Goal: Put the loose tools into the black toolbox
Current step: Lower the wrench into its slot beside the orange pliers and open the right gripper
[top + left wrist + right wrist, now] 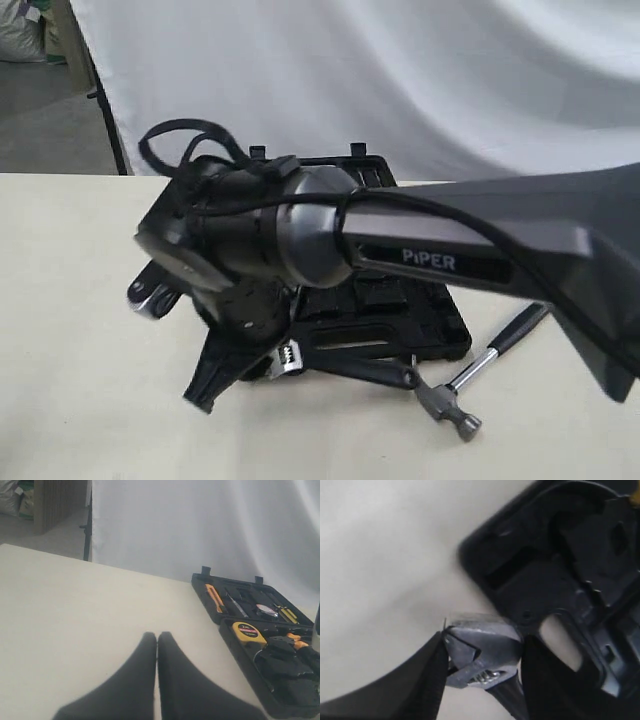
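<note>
R gripper (482, 641) sits astride the head of the adjustable wrench (479, 661), jaws roughly half open w/ one finger on each side of the silver head. Both fingers look to be against the steel, so I read it as clamped on the head. How firm the clamp is can't be told. The wrench is up in the air just in front of the black toolbox (545, 580). In the exterior view its black handle runs off toward the claw hammer (482, 364), and the handle end is near the hammer head.

Step in hand, imo: carry the lifted wrench into the box.
- Keep squeezing fully while carrying. Smooth steel plus a grip at one end means the handle will prob droop or swing.
- Stay high enough to clear the toolbox lip and avoid dragging the handle into the hammer.
- Lower it flat into a recess. Which recess fits can't be made out.

L gripper (157, 647) has its fingers pressed together w/ nothing between them, over bare table, well apart from the toolbox.
</note>
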You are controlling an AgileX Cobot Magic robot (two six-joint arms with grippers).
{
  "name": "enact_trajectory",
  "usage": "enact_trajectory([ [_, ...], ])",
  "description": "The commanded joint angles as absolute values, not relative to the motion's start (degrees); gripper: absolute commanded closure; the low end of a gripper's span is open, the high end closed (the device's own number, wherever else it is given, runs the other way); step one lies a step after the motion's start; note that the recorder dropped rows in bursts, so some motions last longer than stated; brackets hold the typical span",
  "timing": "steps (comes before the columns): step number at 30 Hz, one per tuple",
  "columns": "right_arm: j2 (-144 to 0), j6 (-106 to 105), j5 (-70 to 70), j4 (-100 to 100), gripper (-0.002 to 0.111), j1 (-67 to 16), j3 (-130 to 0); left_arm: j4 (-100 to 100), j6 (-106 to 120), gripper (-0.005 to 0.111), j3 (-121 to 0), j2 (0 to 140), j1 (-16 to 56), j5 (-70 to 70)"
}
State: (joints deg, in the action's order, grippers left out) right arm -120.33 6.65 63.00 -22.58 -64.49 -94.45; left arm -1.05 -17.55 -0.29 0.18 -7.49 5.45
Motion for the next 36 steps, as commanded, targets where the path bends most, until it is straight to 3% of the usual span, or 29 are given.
enact_trajectory([
  [1, -119.66, 6.79, 63.82, -23.24, 0.109, -59.99, -94.51, -1.30, -17.82, 0.106, -0.44, 0.00, -8.94, 5.03],
  [13, -119.66, 6.40, 61.27, -28.47, 0.109, -52.06, -94.51, -1.30, -17.82, 0.106, -0.44, 0.00, -8.94, 5.03],
  [23, -120.92, -5.77, 43.01, -30.98, 0.109, -52.06, -94.51, -1.30, -17.82, 0.106, -0.44, 0.00, -8.94, 5.03],
  [36, -128.17, -7.74, 38.83, -37.62, 0.109, -52.06, -94.51, -1.30, -17.82, 0.106, -0.44, 0.00, -8.94, 5.03],
])
